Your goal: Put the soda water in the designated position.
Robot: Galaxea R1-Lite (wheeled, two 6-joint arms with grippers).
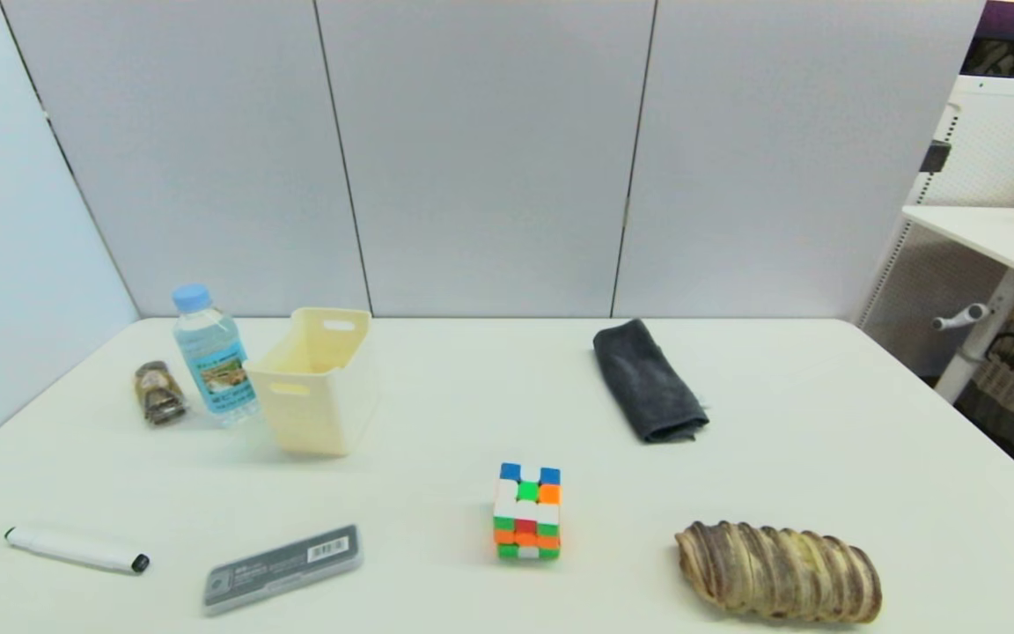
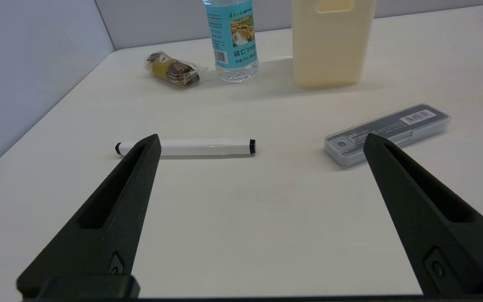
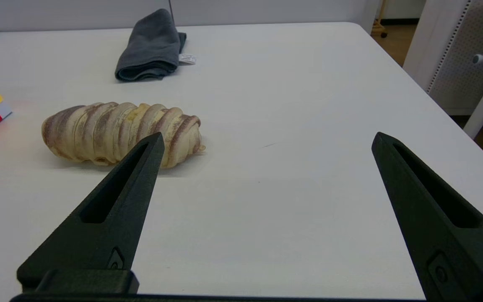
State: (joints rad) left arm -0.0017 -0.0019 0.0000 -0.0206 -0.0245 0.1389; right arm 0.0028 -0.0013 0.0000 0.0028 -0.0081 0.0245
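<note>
- The soda water (image 1: 212,357) stands upright at the far left of the tabletop (image 1: 472,423), untouched, just beside the cream bin (image 1: 318,379) on one side and a wrapped snack (image 1: 158,393) on the other.
- The left tool (image 2: 260,144) hangs low at the near left edge, its fingers spread wide and holding nothing, with a white marker (image 2: 185,147) and a grey case (image 2: 387,128) ahead of it.
- The right tool (image 3: 266,142) sits at the near right, also spread wide and holding nothing, near a striped bread loaf (image 3: 122,132).
- A dark cloth (image 1: 648,380) and a puzzle cube (image 1: 527,511) lie mid-tabletop.
</note>
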